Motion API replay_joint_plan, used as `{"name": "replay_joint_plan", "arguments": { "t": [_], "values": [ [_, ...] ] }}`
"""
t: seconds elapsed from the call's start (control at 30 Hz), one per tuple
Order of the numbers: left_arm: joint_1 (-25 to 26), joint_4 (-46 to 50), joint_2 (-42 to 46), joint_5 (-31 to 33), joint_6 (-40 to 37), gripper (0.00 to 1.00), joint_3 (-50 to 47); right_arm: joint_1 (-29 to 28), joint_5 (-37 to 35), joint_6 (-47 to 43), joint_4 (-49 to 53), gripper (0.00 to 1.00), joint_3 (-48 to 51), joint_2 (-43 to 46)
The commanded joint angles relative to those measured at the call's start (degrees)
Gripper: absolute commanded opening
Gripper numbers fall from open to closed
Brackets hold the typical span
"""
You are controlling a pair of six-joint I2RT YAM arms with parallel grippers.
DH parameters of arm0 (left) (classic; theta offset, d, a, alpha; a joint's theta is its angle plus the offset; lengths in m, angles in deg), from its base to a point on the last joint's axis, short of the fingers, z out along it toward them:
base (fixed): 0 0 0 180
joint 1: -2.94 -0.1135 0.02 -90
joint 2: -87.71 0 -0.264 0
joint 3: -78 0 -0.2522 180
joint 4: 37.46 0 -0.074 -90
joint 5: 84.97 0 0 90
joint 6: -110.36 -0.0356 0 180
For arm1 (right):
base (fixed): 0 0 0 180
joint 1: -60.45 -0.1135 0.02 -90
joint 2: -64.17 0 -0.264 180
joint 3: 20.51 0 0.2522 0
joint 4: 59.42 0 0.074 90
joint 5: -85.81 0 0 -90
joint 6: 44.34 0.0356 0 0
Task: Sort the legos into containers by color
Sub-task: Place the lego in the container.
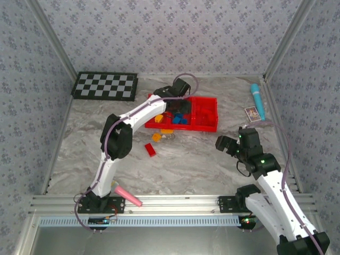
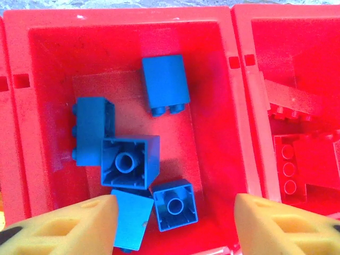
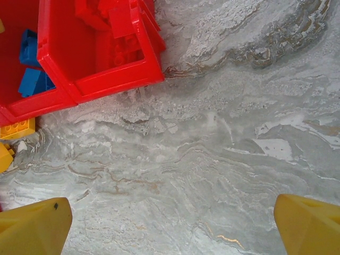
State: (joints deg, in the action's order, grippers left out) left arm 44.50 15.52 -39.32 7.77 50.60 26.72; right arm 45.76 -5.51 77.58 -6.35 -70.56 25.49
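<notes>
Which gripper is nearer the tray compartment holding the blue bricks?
Left. The left gripper hangs over the blue-brick compartment; the right gripper is over bare table off the tray's near right corner.

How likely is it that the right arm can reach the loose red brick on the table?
Probably yes. The right gripper hangs open over the table, with nothing between it and the red brick. The left arm rises close beside that brick and might crowd it.
</notes>
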Motion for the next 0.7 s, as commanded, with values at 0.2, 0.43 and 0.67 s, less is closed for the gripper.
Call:
{"name": "replay_joint_plan", "arguments": {
  "t": [0.2,0.43,0.67],
  "values": [
    [-0.56,0.07,6.36,0.06,-4.24,1.00,-4.53,0.37,-1.21,-0.21,1.05,1.00,-0.61,0.89],
    [-0.43,-5.97,18.98,1.27,-1.89,1.00,-21.61,0.47,-1.14,-0.26,-1.18,1.00,0.25,0.03],
    [0.45,-6.46,29.33,6.86,5.53,0.98,-35.80,0.38,0.04,-0.15,-4.04,1.00,0.78,-1.99]
  ]
}}
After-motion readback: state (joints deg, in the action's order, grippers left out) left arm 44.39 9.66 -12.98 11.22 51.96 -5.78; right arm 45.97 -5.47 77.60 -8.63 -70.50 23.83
